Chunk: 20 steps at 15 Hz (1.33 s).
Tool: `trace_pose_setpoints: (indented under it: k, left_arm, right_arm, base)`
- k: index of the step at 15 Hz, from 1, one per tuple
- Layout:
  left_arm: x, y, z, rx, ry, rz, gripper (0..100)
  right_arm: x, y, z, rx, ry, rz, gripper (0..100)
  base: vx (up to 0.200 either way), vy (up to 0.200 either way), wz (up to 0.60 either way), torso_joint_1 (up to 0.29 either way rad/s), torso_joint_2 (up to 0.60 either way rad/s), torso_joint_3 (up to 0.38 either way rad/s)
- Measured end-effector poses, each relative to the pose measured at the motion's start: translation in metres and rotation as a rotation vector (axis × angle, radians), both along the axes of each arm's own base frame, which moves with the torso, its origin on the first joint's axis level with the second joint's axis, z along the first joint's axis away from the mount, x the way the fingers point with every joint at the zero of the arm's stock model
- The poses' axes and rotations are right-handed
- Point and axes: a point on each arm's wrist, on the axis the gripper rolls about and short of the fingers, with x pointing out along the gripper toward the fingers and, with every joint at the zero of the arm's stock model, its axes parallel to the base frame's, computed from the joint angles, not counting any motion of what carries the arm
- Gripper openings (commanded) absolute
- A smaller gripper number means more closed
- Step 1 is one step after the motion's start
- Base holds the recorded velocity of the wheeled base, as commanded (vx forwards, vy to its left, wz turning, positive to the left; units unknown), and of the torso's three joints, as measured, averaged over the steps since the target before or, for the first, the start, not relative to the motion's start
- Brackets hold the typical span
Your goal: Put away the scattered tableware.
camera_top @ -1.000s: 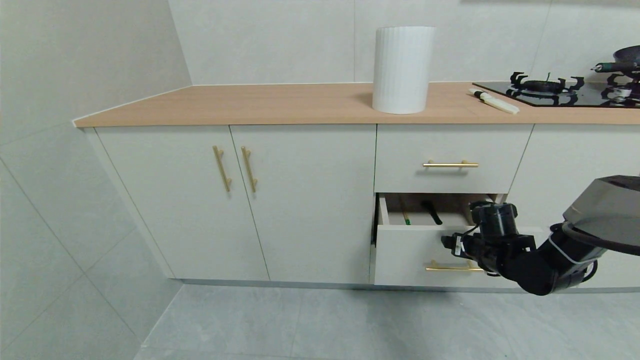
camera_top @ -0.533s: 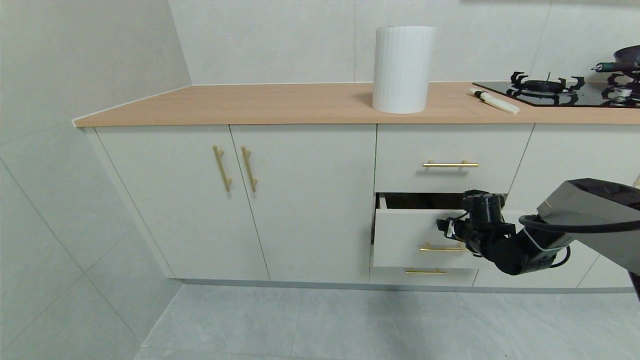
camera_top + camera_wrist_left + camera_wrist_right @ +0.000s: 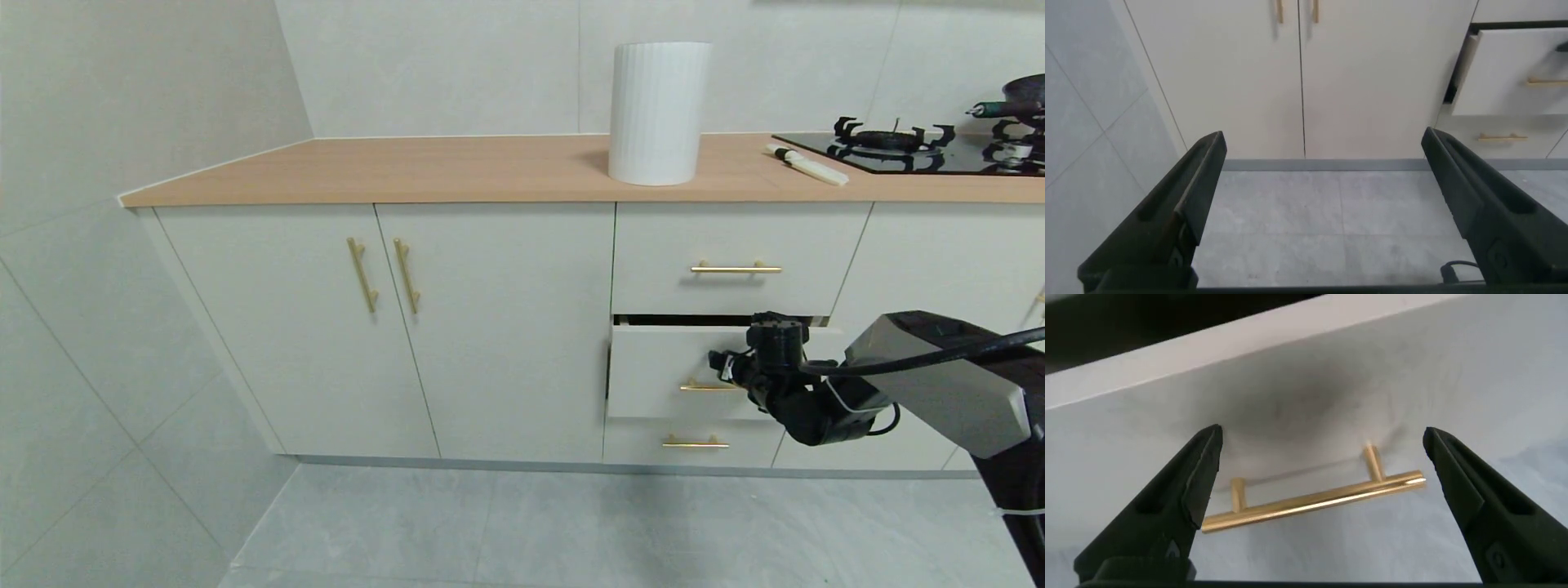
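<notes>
**At the middle drawer: right tool spread before the handle**

Landmark. Middle drawer (image 3: pixel 653 371) of three in a pale stack, front drawn slightly out, with a dark slit along its top edge. Contents could not be made out.

Item 1. Right tool (image 3: pixel 729 369), level with the middle drawer's front and close against it. In the right wrist view the right tool (image 3: pixel 1321 437) stood spread wide, holding nothing. One dark finger sat off each end of the brass handle (image 3: pixel 1315 502). Contact with the front could not be told.

Item 2. Left tool (image 3: pixel 1323 139), spread wide and holding nothing, low over the grey floor (image 3: pixel 1315 220). It stood well to the left of the middle drawer (image 3: pixel 1519 82) and faced the cabinet doors (image 3: pixel 1306 73).

Item 3. Pale utensil (image 3: pixel 804 165), long and slim with a dark band near one end. It lay flat on the desk (image 3: pixel 408 171), above the middle drawer and a little to its right.

Item 4. Ribbed white canister (image 3: pixel 658 113), upright on the desk, almost directly above the middle drawer's left half.

Item 5. Black hob (image 3: pixel 914 151), set into the desk, above and well to the right of the middle drawer, just beyond the pale utensil.

Item 6. Top drawer (image 3: pixel 735 257) and bottom drawer (image 3: pixel 694 443), directly above and below the middle drawer, both flush.
</notes>
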Motion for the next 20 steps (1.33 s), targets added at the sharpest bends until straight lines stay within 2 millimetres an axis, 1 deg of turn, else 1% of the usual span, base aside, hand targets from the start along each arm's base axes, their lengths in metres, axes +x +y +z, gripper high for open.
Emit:
trace_pose_setpoints:
  k: [3,5,10,13,20]
  left_arm:
    - [0.0,0.0,0.0,0.0,0.0,0.0,100]
    - [0.0,0.0,0.0,0.0,0.0,0.0,100]
    - [0.0,0.0,0.0,0.0,0.0,0.001,100]
    - [0.0,0.0,0.0,0.0,0.0,0.0,100]
    - [0.0,0.0,0.0,0.0,0.0,0.0,100]
  right_arm:
    - [0.009,-0.001,-0.005,0.044,-0.022,-0.021,100]
    - [0.014,-0.005,-0.01,0.053,-0.024,-0.032,100]
    - [0.026,-0.011,-0.013,0.097,-0.065,-0.06,100]
    - [0.038,-0.014,-0.013,0.121,-0.113,-0.087,100]
    - [0.046,-0.018,-0.019,0.13,-0.133,-0.104,100]
  base:
    - [0.0,0.0,0.0,0.0,0.0,0.0]
    - [0.0,0.0,0.0,0.0,0.0,0.0]
    - [0.0,0.0,0.0,0.0,0.0,0.0]
    - [0.0,0.0,0.0,0.0,0.0,0.0]
    - [0.0,0.0,0.0,0.0,0.0,0.0]
